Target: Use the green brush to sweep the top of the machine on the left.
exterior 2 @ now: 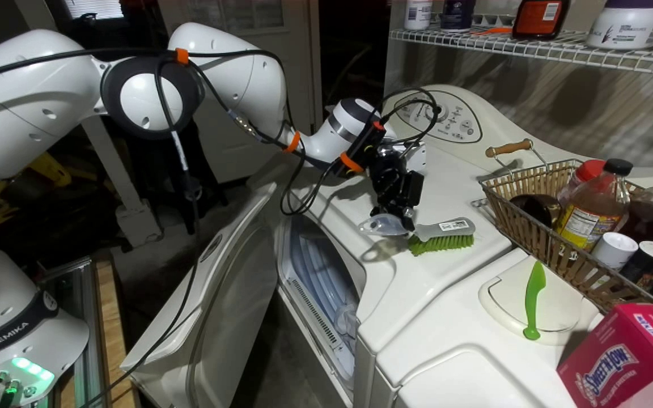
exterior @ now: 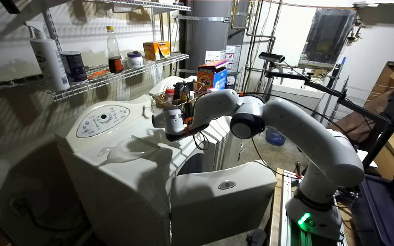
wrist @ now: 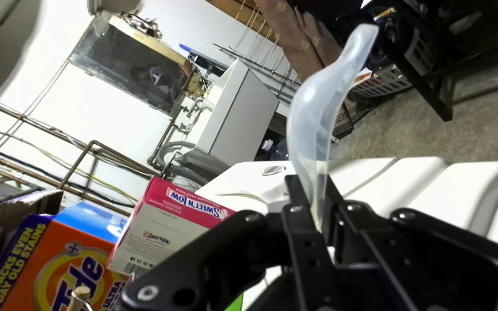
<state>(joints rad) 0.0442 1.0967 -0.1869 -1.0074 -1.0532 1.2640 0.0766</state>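
Note:
The green brush (exterior 2: 441, 242) has a grey head with green bristles and a clear handle (wrist: 314, 116). My gripper (exterior 2: 407, 220) is shut on the clear handle near the head; the wrist view shows the handle between the fingertips (wrist: 311, 185). The head is hidden there. The bristles face down over the white machine's top (exterior 2: 445, 190); I cannot tell whether they touch. The machine's dial panel (exterior: 103, 120) is at the back of its top in both exterior views. In an exterior view, my wrist (exterior: 171, 123) hides gripper and brush.
A wicker basket (exterior 2: 511, 212) of bottles stands beside the brush. A green utensil (exterior 2: 534, 300) lies on the neighbouring white machine (exterior 2: 451, 317), near a pink box (exterior 2: 615, 362). The front door (exterior: 222, 198) hangs open. A wire shelf (exterior: 115, 75) with bottles is above the machine.

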